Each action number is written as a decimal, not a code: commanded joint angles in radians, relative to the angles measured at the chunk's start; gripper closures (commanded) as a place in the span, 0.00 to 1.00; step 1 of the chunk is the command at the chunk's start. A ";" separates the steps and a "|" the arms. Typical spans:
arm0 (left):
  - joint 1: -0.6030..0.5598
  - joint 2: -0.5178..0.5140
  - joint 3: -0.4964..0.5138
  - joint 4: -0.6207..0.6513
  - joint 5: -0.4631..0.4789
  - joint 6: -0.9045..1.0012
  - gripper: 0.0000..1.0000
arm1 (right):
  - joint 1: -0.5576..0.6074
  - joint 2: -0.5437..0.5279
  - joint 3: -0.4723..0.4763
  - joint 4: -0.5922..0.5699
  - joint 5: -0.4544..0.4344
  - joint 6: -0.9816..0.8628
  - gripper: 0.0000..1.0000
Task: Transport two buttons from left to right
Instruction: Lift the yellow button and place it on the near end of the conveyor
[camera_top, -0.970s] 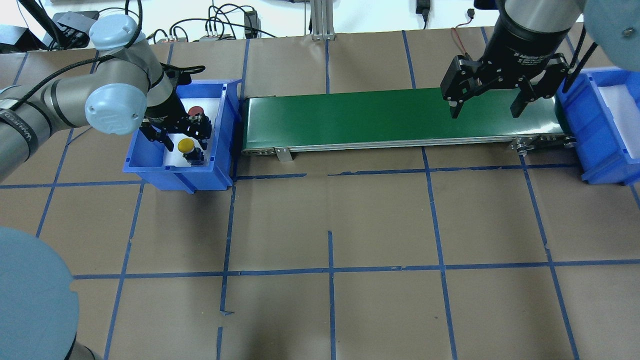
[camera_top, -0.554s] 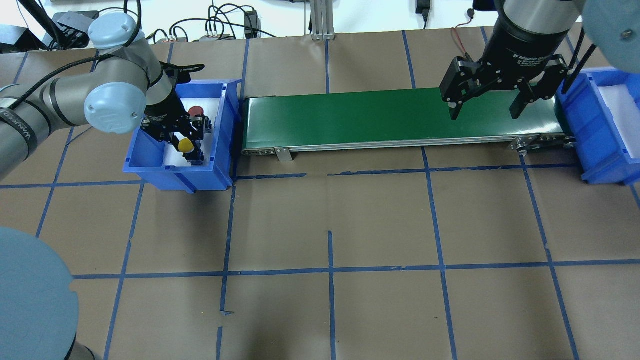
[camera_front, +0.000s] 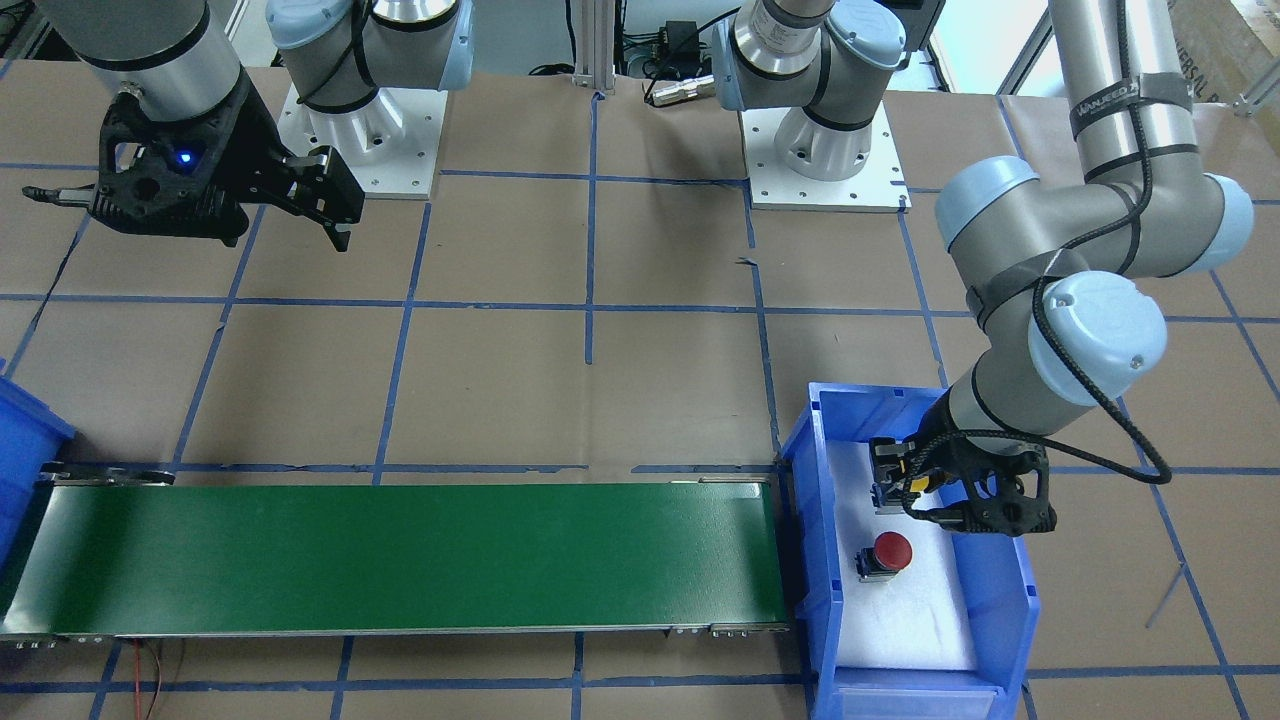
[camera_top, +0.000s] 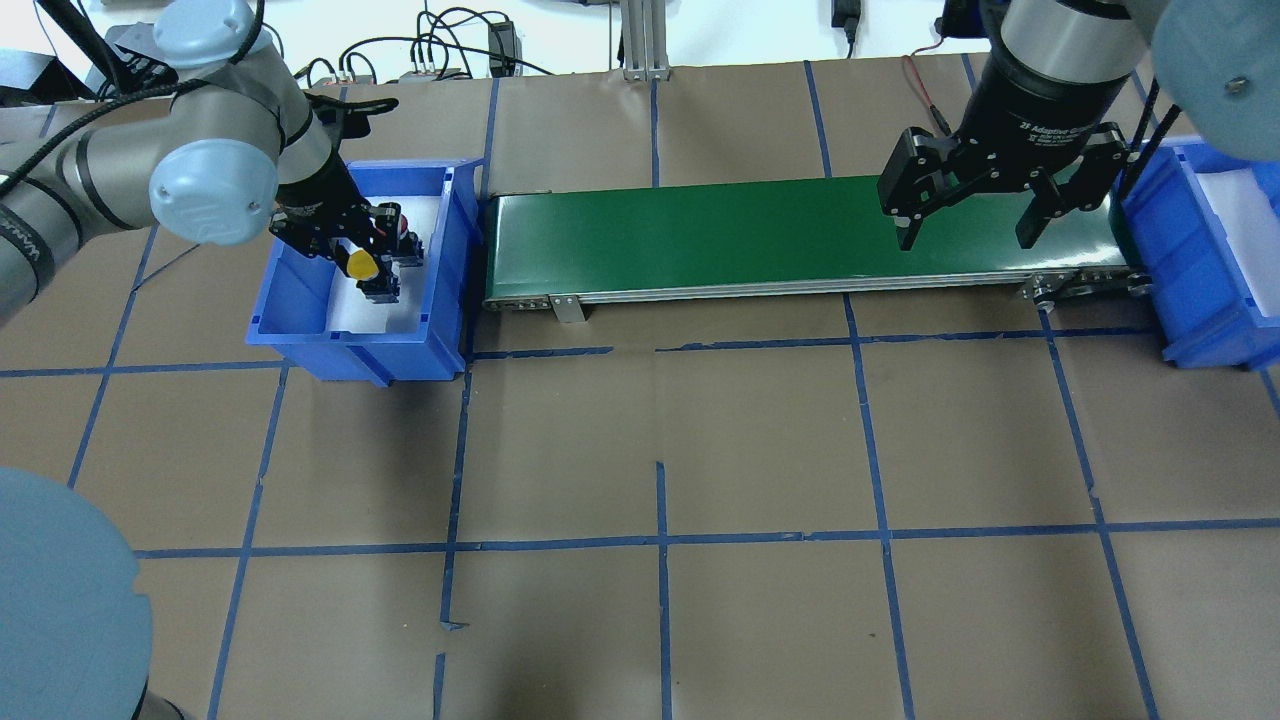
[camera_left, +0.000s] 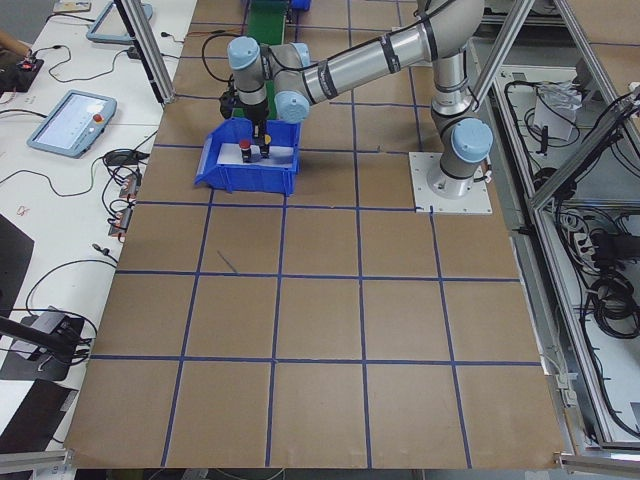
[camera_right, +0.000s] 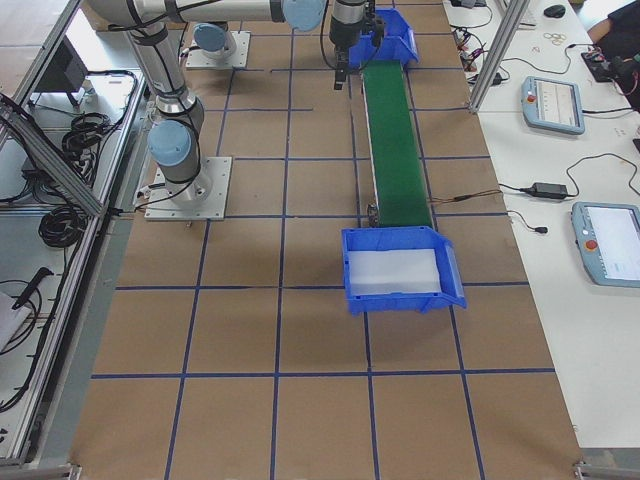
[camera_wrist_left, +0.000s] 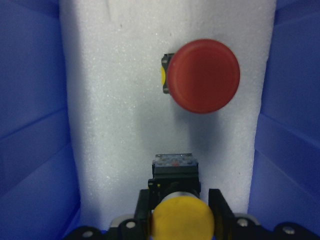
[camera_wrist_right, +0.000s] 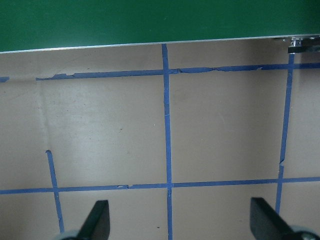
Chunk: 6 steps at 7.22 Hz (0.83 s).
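Pointing cap-up, the yellow button (camera_top: 358, 265) stands clamped in the left gripper (camera_wrist_left: 181, 201).

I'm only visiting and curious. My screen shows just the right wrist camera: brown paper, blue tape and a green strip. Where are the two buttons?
Observer: Both are over at the conveyor's left end, in a blue bin. The red button stands there on white foam.
Visitor: And the yellow one?
Observer: The left hand is shut on the yellow button, inside that same bin.
Visitor: What is the hand on my screen doing?
Observer: The right hand hangs open and holds nothing, up near the conveyor's right end, beside a second blue bin.
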 joint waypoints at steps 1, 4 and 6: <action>-0.010 0.051 0.122 -0.119 -0.052 -0.022 0.66 | -0.001 0.000 -0.001 0.000 0.001 -0.001 0.00; -0.170 0.023 0.185 -0.129 -0.092 -0.264 0.67 | -0.001 -0.002 -0.001 0.000 0.001 -0.001 0.00; -0.227 -0.056 0.205 -0.051 -0.093 -0.317 0.68 | -0.001 -0.002 -0.001 0.000 0.001 0.001 0.00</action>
